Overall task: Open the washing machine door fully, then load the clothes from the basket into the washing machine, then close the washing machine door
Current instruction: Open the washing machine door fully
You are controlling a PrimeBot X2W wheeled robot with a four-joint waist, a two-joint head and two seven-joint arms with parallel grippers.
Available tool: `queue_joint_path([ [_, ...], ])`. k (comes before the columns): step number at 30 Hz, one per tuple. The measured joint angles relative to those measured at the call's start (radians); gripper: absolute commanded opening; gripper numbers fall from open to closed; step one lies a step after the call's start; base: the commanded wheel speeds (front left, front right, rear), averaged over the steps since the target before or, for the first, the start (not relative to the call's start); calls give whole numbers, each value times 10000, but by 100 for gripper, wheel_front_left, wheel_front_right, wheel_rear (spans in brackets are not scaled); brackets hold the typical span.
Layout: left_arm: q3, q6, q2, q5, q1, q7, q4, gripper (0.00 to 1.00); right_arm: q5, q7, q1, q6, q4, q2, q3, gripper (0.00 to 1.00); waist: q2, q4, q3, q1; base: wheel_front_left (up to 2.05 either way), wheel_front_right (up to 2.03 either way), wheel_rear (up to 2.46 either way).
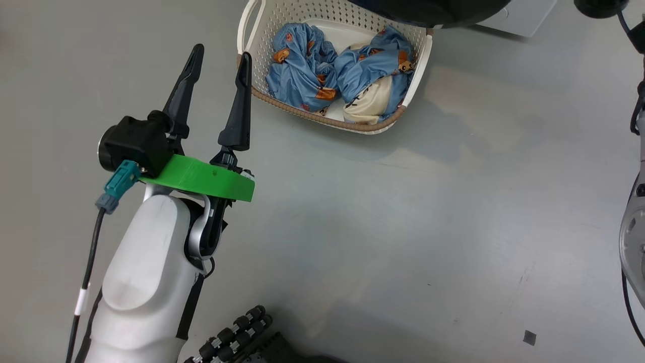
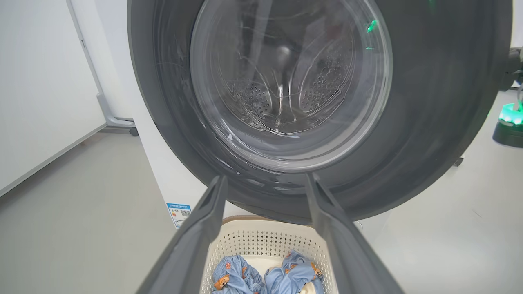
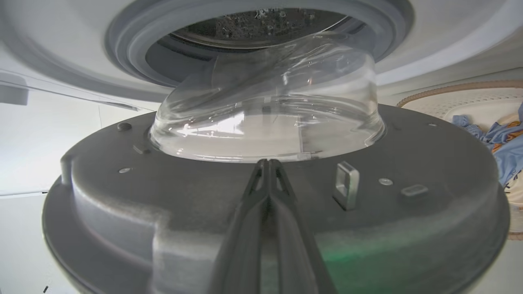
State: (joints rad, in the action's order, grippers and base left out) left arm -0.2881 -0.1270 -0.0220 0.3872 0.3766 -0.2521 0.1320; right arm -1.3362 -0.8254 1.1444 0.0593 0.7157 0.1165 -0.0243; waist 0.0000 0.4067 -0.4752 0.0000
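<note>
In the head view the top edge cuts the washing machine door point(image 1: 428, 12) to a dark strip, and it covers the far corner of the basket point(image 1: 420, 63). In the left wrist view the fingers point(image 2: 192, 245) of the left claw point(image 2: 265, 176) hide the basket's sides, the bottom edge cuts the clothes point(image 2: 245, 279), and we cannot read the small sticker point(image 2: 179, 213). In the right wrist view the near rim of the door is blurred.

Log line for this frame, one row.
door: partly open | clothes: in basket | left gripper: open, empty | right gripper: shut, at door's inner side
</note>
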Motion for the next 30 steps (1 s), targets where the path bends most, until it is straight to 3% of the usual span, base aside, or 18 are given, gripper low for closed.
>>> queue_joint_path([
  [16,77,0,-2,-180,-283,0,-25,100,-853,-2589,-730,276,-364,-242,855,0,0,-6,385,0,0,0,0],
  [30,58,-2,-2,-184,-313,0,-94,100,-1264,-3494,-1426,456,-1195,-303,1680,0,0,76,472,0,0,0,0],
])
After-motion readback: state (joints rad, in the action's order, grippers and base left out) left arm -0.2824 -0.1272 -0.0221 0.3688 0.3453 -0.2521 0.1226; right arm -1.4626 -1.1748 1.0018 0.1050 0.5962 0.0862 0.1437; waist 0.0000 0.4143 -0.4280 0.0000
